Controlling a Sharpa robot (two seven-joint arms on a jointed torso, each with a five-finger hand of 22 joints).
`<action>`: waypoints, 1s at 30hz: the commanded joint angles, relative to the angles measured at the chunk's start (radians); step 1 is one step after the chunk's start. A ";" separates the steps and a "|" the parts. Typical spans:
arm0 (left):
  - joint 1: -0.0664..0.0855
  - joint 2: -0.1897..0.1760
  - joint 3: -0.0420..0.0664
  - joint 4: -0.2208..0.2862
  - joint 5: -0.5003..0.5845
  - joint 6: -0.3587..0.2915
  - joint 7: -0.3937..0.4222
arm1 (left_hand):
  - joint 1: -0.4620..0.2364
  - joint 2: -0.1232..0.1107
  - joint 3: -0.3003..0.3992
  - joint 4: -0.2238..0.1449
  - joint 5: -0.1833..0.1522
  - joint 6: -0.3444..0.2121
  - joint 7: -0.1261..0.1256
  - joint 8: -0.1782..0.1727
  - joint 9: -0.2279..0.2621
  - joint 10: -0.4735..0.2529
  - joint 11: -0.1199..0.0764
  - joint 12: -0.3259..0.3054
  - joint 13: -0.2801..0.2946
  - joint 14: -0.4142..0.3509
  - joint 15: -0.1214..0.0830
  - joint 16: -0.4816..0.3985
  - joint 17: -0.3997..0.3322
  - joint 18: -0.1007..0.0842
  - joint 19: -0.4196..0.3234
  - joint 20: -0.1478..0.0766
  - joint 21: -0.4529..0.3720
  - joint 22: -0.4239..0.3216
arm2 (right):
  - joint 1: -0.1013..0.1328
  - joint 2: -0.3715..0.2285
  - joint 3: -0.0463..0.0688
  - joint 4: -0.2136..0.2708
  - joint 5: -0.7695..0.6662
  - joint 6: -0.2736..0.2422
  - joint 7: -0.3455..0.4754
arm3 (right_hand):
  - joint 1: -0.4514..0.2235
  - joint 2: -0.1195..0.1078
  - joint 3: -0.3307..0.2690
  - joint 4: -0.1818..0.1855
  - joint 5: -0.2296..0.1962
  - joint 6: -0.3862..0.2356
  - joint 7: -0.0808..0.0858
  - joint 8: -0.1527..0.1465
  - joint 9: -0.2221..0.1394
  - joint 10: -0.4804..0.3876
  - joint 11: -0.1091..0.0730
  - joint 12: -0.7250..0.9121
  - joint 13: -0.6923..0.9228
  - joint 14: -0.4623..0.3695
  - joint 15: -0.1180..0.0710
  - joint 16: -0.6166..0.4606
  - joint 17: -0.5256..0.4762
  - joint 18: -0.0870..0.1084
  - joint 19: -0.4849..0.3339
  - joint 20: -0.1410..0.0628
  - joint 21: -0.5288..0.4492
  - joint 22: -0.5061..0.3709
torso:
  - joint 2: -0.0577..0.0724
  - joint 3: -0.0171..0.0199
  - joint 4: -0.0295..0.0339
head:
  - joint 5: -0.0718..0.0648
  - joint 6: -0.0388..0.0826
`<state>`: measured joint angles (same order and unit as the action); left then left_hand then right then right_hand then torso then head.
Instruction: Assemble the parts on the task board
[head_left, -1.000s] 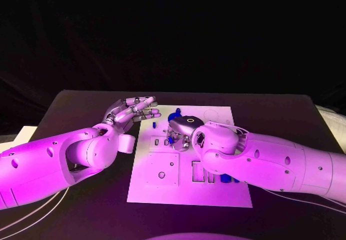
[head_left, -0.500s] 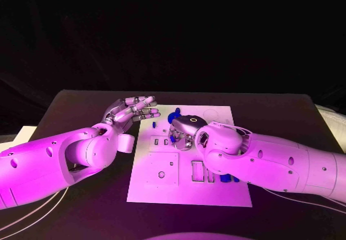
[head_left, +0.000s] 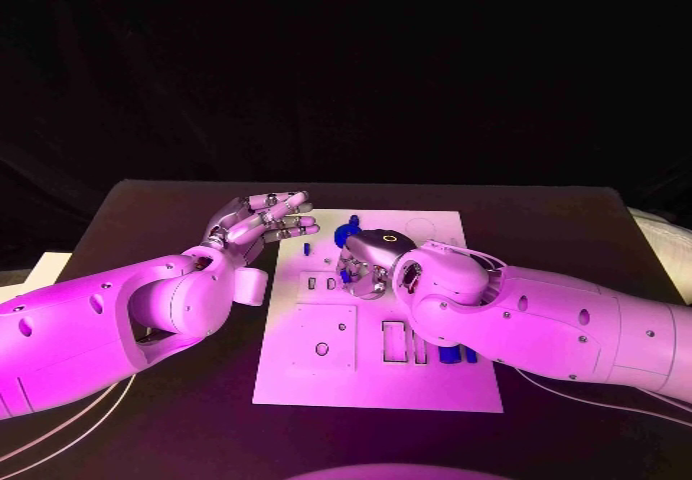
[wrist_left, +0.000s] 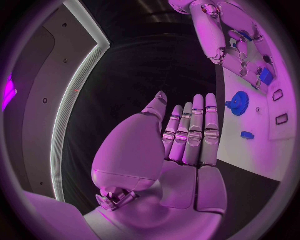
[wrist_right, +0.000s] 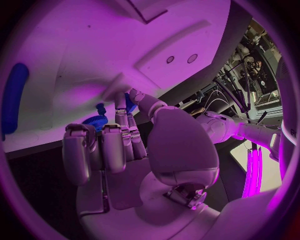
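Note:
The white task board (head_left: 325, 370) lies in the middle of the table. My right hand (head_left: 364, 265) is over its far half, fingers curled down. In the right wrist view the thumb and a fingertip (wrist_right: 120, 102) pinch a small blue part (wrist_right: 129, 104) next to a blue gear (wrist_right: 95, 122). The gear (head_left: 346, 234) sits near the board's far edge, just beyond that hand. My left hand (head_left: 265, 221) hovers open beside the board's far left corner, fingers straight and holding nothing. The left wrist view shows the gear (wrist_left: 238, 101) and a small blue piece (wrist_left: 247, 135) on the board.
Several blue parts (head_left: 459, 355) lie on the board under my right forearm. A long blue piece (wrist_right: 14, 95) lies on the board away from the fingers. Rectangular slots (head_left: 394, 342) are cut near the board's middle. Black table (head_left: 159, 210) surrounds the board.
My right arm has shifted very slightly to the right over the board. The left hand has stayed where it was.

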<state>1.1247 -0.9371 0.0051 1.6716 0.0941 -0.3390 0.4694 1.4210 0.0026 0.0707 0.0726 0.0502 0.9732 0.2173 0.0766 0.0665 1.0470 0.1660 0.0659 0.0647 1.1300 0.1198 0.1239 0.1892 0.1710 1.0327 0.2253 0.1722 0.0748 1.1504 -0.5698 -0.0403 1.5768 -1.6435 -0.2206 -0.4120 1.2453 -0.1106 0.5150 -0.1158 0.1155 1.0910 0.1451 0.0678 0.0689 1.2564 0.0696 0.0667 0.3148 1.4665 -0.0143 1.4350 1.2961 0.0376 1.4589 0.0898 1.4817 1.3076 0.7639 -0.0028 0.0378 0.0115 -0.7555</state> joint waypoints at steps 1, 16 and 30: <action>0.001 0.001 0.001 0.002 0.002 0.016 0.004 | 0.001 0.010 0.002 -0.005 0.006 0.003 0.000 -0.006 -0.001 0.000 0.001 -0.003 0.000 0.006 -0.003 -0.002 0.002 0.011 0.007 -0.001 -0.002 -0.001 | -0.004 0.001 -0.003 -0.006 0.021 0.021 0.017 | 0.005 -0.008 0.005 0.000 -0.008 -0.004 0.006 -0.005 -0.001 -0.010 0.002 -0.007 -0.011 0.054 0.005 -0.005 -0.001 0.010 -0.003 0.005 -0.007 0.044 | 0.000 -0.0001 0.0011 | -0.001 -0.002; 0.001 -0.001 0.001 0.002 0.002 0.017 0.003 | 0.002 0.011 0.002 -0.010 0.006 0.003 0.000 -0.007 -0.001 0.000 0.001 -0.002 0.000 0.007 -0.003 -0.005 0.003 0.011 0.009 -0.001 -0.004 -0.002 | -0.008 0.001 -0.003 -0.017 0.033 0.043 0.020 | -0.005 -0.028 0.001 0.003 -0.013 -0.037 0.017 -0.007 -0.004 -0.033 0.013 -0.006 -0.052 0.053 0.015 -0.006 -0.003 0.011 -0.005 0.014 -0.010 0.039 | 0.000 -0.0003 0.0002 | 0.001 -0.006; 0.001 -0.001 0.001 0.002 0.002 0.017 0.002 | 0.002 0.011 0.002 -0.010 0.006 0.003 0.000 -0.007 -0.001 0.000 0.001 -0.002 0.000 0.007 -0.003 -0.005 0.003 0.011 0.009 -0.001 -0.004 -0.002 | -0.008 0.000 -0.003 -0.020 0.034 0.059 0.018 | -0.006 -0.033 -0.003 0.004 -0.013 -0.045 0.020 -0.007 -0.004 -0.039 0.016 -0.006 -0.061 0.052 0.017 -0.008 -0.007 0.012 -0.008 0.016 -0.013 0.035 | 0.000 -0.0003 0.0005 | -0.002 -0.009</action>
<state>1.1247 -0.9386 0.0052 1.6718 0.0942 -0.3390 0.4670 1.4210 0.0026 0.0748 0.0686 0.0502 0.9732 0.2174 0.0766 0.0665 1.0470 0.1661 0.0659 0.0647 1.1300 0.1198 0.1239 0.1915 0.1710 1.0327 0.2253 0.1722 0.0736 1.1507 -0.5691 -0.0358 1.5655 -1.6127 -0.2134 -0.3834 1.2365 -0.1364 0.5150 -0.1158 0.1064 1.0543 0.1631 0.0641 0.0660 1.2248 0.0834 0.0641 0.3000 1.4643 -0.0049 1.4311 1.2899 0.0375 1.4516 0.0970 1.4737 1.3073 0.7639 -0.0030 0.0382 0.0101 -0.7638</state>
